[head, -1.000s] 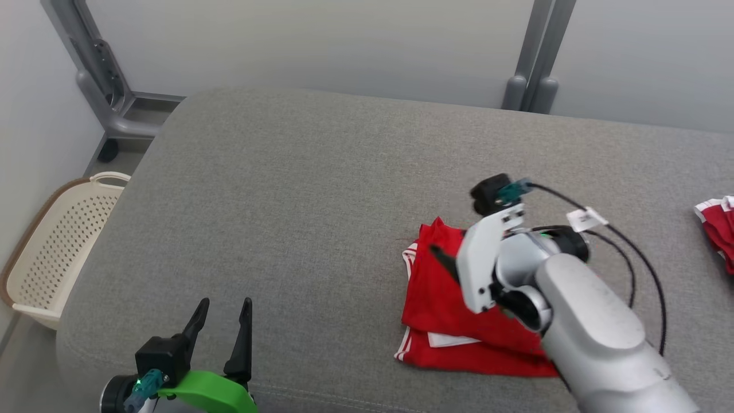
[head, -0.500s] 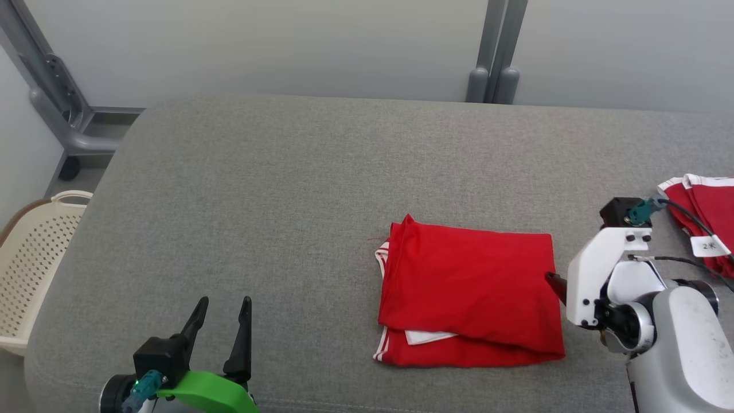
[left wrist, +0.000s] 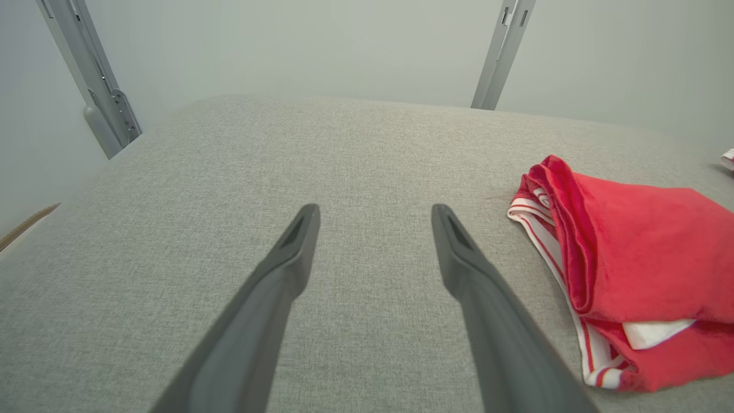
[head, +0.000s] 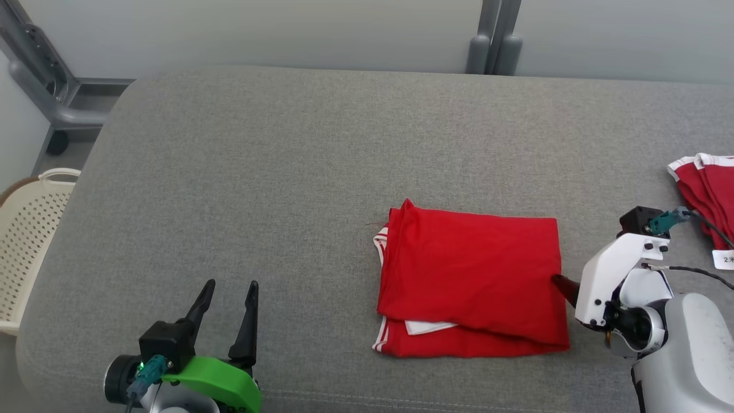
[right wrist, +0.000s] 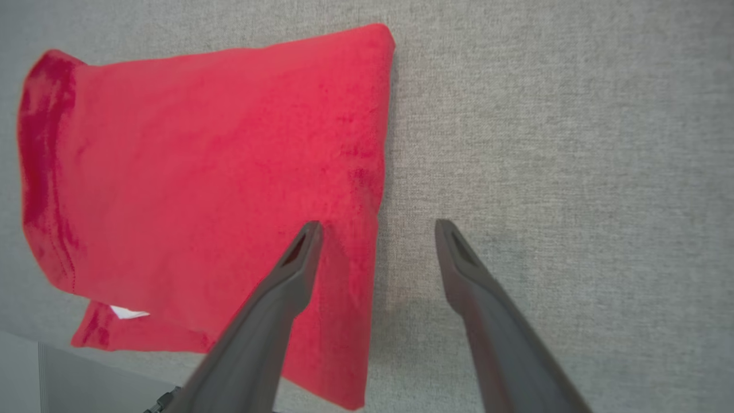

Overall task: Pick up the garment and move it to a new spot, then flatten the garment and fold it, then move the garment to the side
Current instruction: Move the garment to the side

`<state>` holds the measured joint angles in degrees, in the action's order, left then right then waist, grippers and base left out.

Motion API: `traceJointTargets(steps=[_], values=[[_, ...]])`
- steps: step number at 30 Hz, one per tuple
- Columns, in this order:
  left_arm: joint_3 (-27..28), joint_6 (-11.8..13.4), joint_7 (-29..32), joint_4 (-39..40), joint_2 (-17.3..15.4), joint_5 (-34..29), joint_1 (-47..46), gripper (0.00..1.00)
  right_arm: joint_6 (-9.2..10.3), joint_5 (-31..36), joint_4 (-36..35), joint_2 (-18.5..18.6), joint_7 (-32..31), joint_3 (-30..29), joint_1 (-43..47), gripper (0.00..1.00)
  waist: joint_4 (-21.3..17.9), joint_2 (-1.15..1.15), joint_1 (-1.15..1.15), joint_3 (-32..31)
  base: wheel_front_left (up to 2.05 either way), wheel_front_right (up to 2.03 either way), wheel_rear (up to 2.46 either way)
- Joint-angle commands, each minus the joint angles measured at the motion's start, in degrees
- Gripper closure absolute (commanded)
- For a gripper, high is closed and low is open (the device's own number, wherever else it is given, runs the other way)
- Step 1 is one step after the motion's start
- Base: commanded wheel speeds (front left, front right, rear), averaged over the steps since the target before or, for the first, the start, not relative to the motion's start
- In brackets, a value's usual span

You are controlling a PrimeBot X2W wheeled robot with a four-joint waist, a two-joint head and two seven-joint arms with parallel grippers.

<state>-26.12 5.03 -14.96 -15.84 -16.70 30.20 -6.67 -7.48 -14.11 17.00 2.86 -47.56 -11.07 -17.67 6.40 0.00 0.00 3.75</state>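
The garment (head: 470, 275) is seen as a red rectangle folded in layers, with white-striped trim at its left edge and a white patch showing between the layers at the near left corner. It is laid flat right of the middle of the worktop (head: 258, 172), toward the near edge.

The worktop is covered in grey woven fabric. At the far left a cream perforated basket (head: 28, 241) is set on the floor, and grey metal posts (head: 493, 34) are seen against the pale wall.

The left jaws are held wide open and empty at the near left, their fingers (head: 248, 321) well apart from the garment. The right jaws are spread wide with nothing gripped, one finger (right wrist: 287, 281) over the garment's right edge and the other over bare fabric; contact cannot be told. A second garment (head: 708, 189), also red, is seen at the far right.

A second earlier the right arm (head: 676, 344) was over the garment; it is now found beside it, and the head camera has been turned.
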Motion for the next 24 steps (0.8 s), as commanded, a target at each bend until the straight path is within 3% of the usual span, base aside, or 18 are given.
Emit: traceJointTargets(steps=[1, 11, 14, 19, 24], values=[[-0.1, -0.2, -0.2, -0.3, -0.1, -0.4, -0.8, 0.0, 0.0, 0.0, 0.9, 0.1, 0.8, -0.1, -0.6, 0.0, 0.7, 0.0, 0.0, 0.9, 0.0, 0.0, 0.0], [-0.7, -0.7, -0.3, -1.1, 0.2, -0.5, -1.8, 0.0, 0.0, -0.2, 10.5, 0.1, 4.4, -1.0, -3.7, 0.0, 3.5, 0.0, 0.0, 2.3, 0.0, 0.0, 0.0], [-0.7, -0.7, -0.3, -1.2, 0.2, -0.4, -1.9, 0.0, 0.0, -0.1, 13.0, 0.0, 5.1, -0.9, -4.3, 0.22, 4.0, 0.0, 0.0, 2.3, 0.0, 0.0, 0.0], [-0.5, -0.4, -0.3, -1.2, 0.2, -0.4, -1.8, 0.0, 0.0, 0.5, 15.5, -0.1, 6.3, -0.1, -5.1, 1.0, 4.3, 0.0, 0.0, 2.1, 0.0, 0.0, 0.0], [-0.3, -0.1, -0.3, -0.8, 0.3, -0.4, -1.9, 0.0, 0.0, 2.5, 15.7, 0.0, 8.4, 1.5, -6.3, 1.0, 3.8, 0.0, 0.0, 2.1, 0.0, 0.0, 0.0]])
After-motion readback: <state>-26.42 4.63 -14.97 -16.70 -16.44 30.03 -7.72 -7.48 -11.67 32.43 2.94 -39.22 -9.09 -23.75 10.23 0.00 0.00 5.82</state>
